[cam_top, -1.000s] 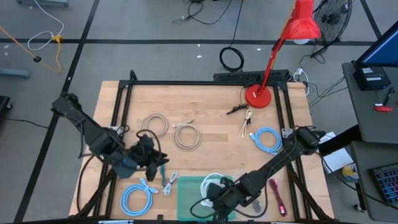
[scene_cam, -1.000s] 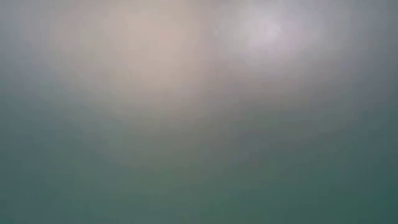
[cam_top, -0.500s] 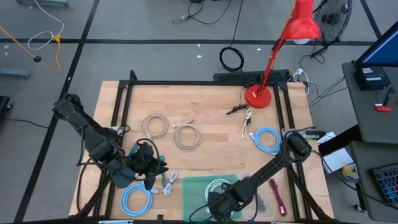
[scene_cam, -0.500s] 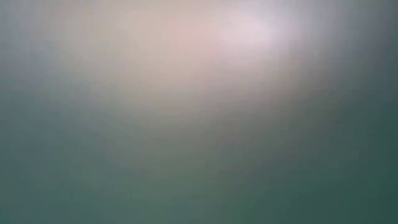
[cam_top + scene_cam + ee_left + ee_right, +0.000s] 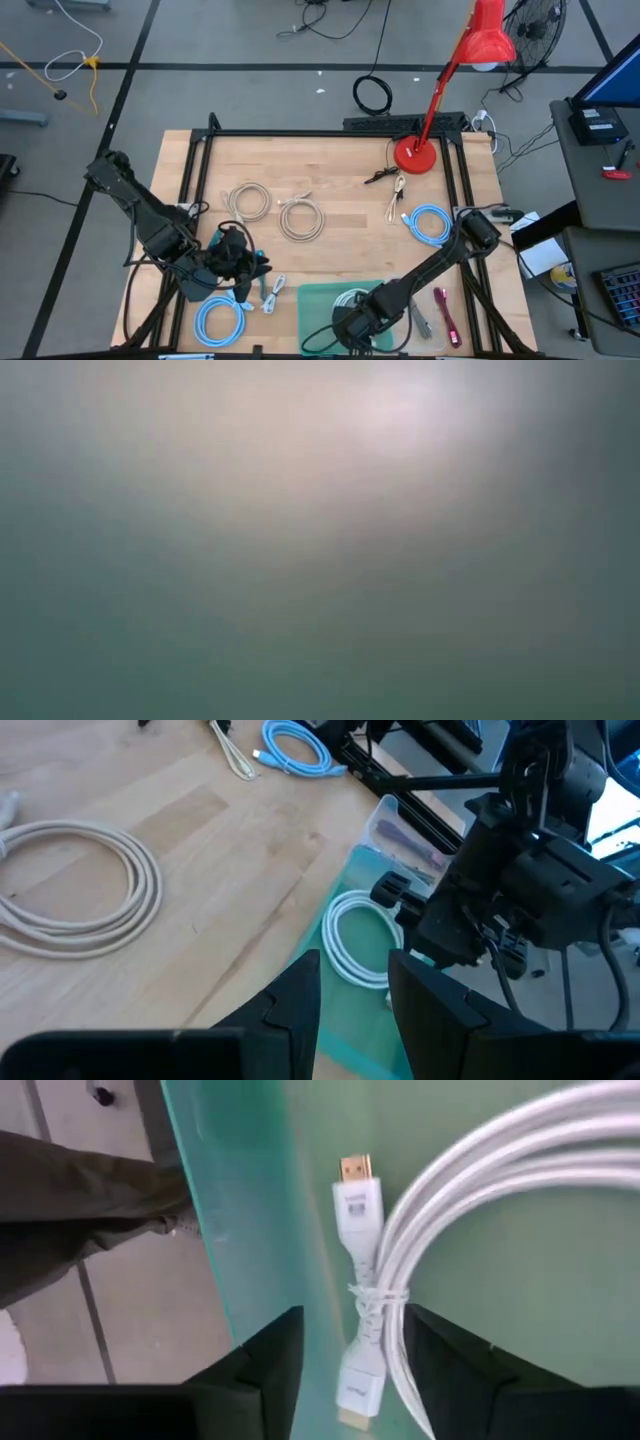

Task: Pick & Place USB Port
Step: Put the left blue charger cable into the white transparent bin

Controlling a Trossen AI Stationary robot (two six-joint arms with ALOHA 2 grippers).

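A white coiled cable (image 5: 350, 298) lies in a green tray (image 5: 312, 300) at the table's near edge. My right gripper (image 5: 345, 325) hangs over the tray's near side, open. In the right wrist view its fingers (image 5: 270, 1370) stand on either side of the coil's tied part (image 5: 368, 1315), close above the tray floor (image 5: 480, 1260). My left gripper (image 5: 250, 268) is open, high over the table left of the tray and just beyond a blue coil (image 5: 222, 315). In the left wrist view it (image 5: 355, 990) faces the white coil (image 5: 345, 955) and the right gripper (image 5: 480, 910).
On the table lie two beige coils (image 5: 248, 203) (image 5: 300, 218), another blue coil (image 5: 430, 222), loose short cables (image 5: 272, 290) (image 5: 397, 195) and a pink item (image 5: 445, 312). A red lamp (image 5: 415, 155) stands at the far right. A black frame (image 5: 330, 132) borders the table. The low view shows only blur.
My left gripper has moved a little toward the near edge, closer to the blue coil. My right gripper has drawn back slightly toward the tray's near side, and the white coil has stayed in the tray.
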